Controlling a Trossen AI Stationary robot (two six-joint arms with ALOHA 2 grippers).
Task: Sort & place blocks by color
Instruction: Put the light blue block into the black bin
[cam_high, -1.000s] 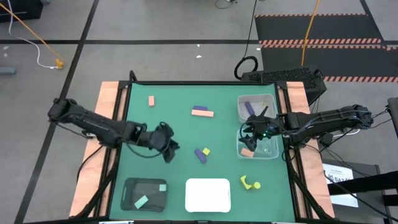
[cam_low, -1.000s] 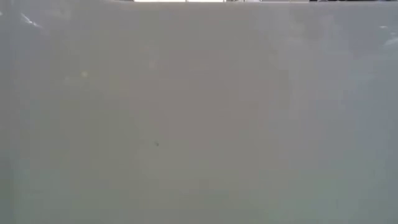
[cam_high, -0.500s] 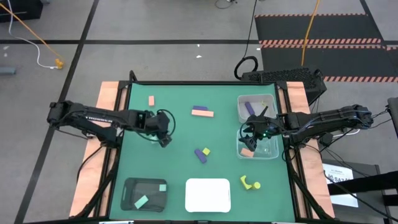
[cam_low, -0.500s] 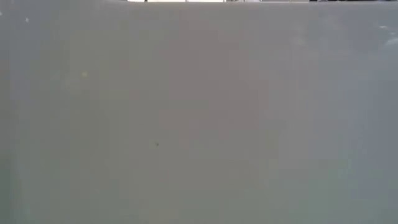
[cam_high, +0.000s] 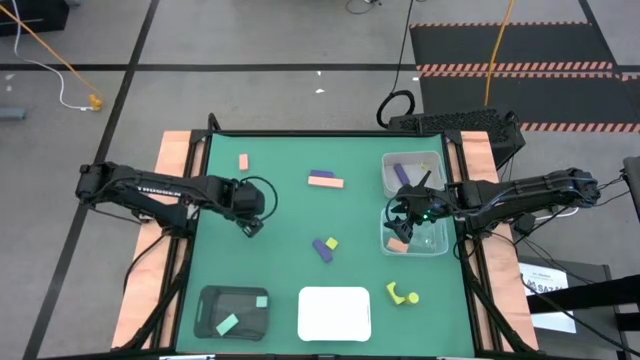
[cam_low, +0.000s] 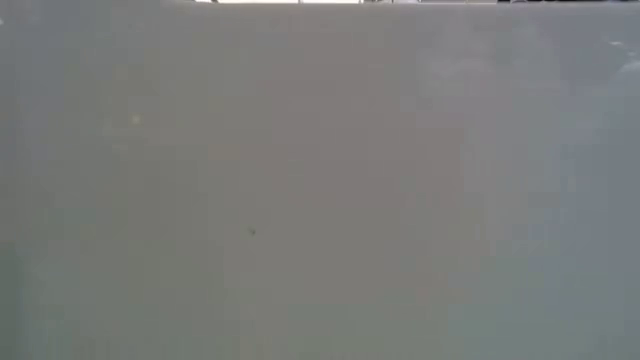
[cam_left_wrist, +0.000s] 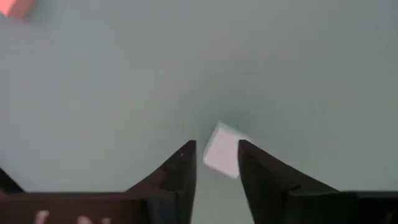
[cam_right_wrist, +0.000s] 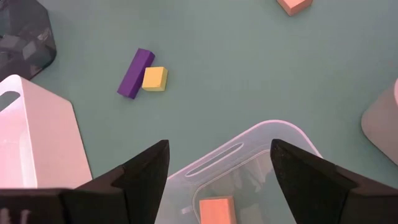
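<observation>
Left gripper (cam_left_wrist: 216, 163) jaws stand narrow, with a pale mint block (cam_left_wrist: 222, 151) lying on the table below the fingertips, a sliver of gap showing on the left side only. They don't touch it yet. Overhead, the left gripper (cam_high: 252, 211) hangs over the left-middle of the green surface (cam_high: 290, 260); the block itself is hidden under it there.

Judged step: picking up a mint block. The black tray (cam_high: 234, 311) at the front left holds two mint pieces already, so that looks like the place for it. Next move calls for the jaws to go down, close squarely on the block, lift clear, then swing to the black tray.

Right gripper (cam_right_wrist: 217, 163) jaws stand wide, nothing between them. It hovers over the clear bin (cam_right_wrist: 244, 163), which has a salmon block (cam_right_wrist: 217, 210) inside; overhead it sits at the right side (cam_high: 407, 217).

Further out: a salmon block (cam_high: 243, 162) at the back left, a purple-on-salmon pair (cam_high: 325, 179) mid-back, a purple bar (cam_high: 322, 249) with a yellow cube (cam_high: 332, 242) just beside it at centre, yellow pieces (cam_high: 402, 294) front right, and a white tray (cam_high: 335, 313) at the front. The low view shows only grey blank.
</observation>
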